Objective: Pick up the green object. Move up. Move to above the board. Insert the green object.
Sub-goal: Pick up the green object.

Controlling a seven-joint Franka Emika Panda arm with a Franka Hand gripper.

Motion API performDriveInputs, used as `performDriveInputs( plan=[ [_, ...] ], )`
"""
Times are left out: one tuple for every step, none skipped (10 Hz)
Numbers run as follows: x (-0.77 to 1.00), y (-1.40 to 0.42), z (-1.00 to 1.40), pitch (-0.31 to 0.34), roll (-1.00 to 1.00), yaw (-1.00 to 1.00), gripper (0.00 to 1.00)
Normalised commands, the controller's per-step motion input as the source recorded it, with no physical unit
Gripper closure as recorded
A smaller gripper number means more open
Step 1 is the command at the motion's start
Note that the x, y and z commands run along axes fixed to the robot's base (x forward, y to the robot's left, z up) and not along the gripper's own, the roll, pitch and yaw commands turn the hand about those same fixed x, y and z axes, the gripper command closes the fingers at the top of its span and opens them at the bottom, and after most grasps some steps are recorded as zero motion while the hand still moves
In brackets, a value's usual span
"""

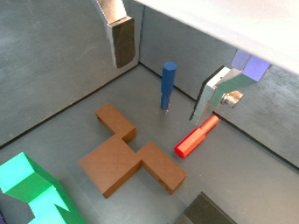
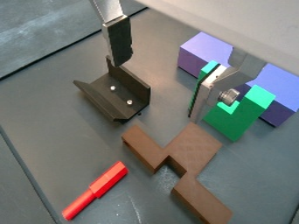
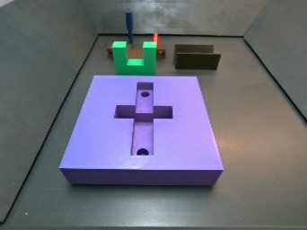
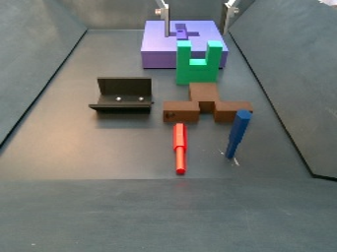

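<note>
The green object (image 4: 198, 65) is a bright green U-shaped block standing on the floor against the purple board (image 4: 182, 45). It also shows in both wrist views (image 1: 30, 184) (image 2: 237, 111) and in a side view (image 3: 135, 57). The board (image 3: 180, 126) has a cross-shaped recess and two small round holes. My gripper (image 2: 160, 86) hangs high above the floor, open and empty, with its jaws wide apart. The green object lies off to one side of it, outside the jaws. Only the fingertips (image 4: 165, 8) show in a side view.
The dark fixture (image 2: 114, 94) stands under one finger and also shows in both side views (image 4: 122, 95) (image 3: 198, 57). A brown T-shaped piece (image 4: 204, 106), a red peg (image 4: 180, 148) lying flat and an upright blue peg (image 4: 238, 133) are on the floor. Grey walls surround the floor.
</note>
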Motion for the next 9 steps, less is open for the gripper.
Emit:
performDriveInputs(
  plan=[
    [0.00,-0.02,0.00,0.000,0.00,0.00,0.00],
    [0.00,0.00,0.00,0.000,-0.01,0.00,0.00],
    [0.00,0.00,0.00,0.000,-0.01,0.00,0.00],
    [-0.02,0.00,-0.02,0.000,0.00,0.00,0.00],
    [0.00,-0.03,0.00,0.000,0.03,0.00,0.00],
    [0.00,-0.03,-0.05,0.000,0.00,0.00,0.00],
    [0.00,0.00,-0.23,-0.031,-0.01,0.00,0.00],
    [0.00,-0.06,-0.31,-0.064,0.00,0.00,0.00],
    [0.05,-0.10,-0.30,-0.056,0.00,0.00,0.00]
  ],
)
